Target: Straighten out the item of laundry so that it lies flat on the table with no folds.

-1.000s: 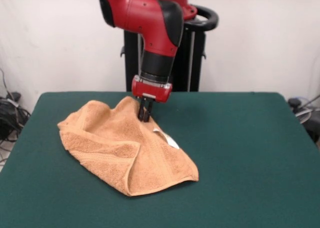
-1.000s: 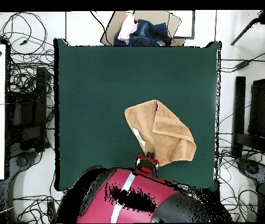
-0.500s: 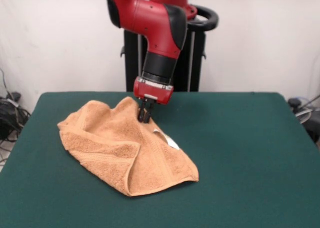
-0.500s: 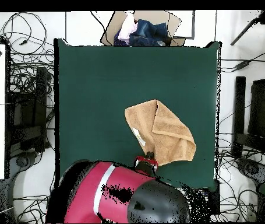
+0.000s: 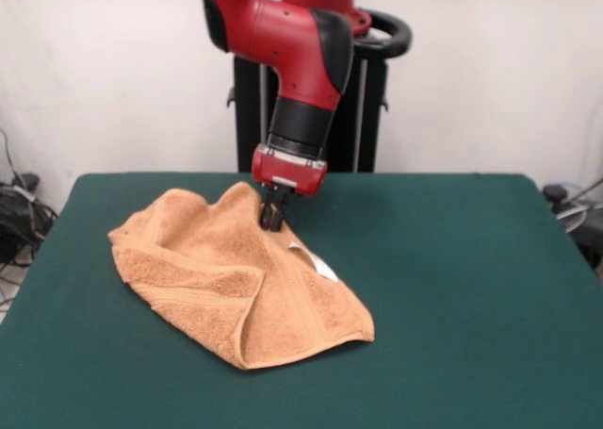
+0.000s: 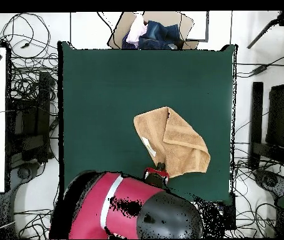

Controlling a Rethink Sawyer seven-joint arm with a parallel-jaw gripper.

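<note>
The tool (image 5: 272,220) is pointing down at a tilt at the far edge of the towel (image 5: 236,278), its dark fingertips sitting together with no visible gap and pressing into a raised peak of cloth; it is appearing to pinch that peak, gripping the towel. In the overhead view the tool (image 6: 158,170) is mostly hidden under the red and black arm (image 6: 132,209), with the red wrist plate and dark fingers showing at the towel's (image 6: 172,140) edge nearest the robot.

The towel is lying crumpled on the green desk (image 5: 452,288), left of centre in the front view. One flap is folding over the rest, forming a diagonal crease, and woven border bands are showing along the folded edges. A small white tag (image 5: 315,261) is lying on the cloth just beside the tool.

In the overhead view an open box of clothing (image 6: 149,32) is sitting beyond the desk's (image 6: 107,94) far edge, and cables (image 6: 29,81) are trailing over the floor at both sides.
</note>
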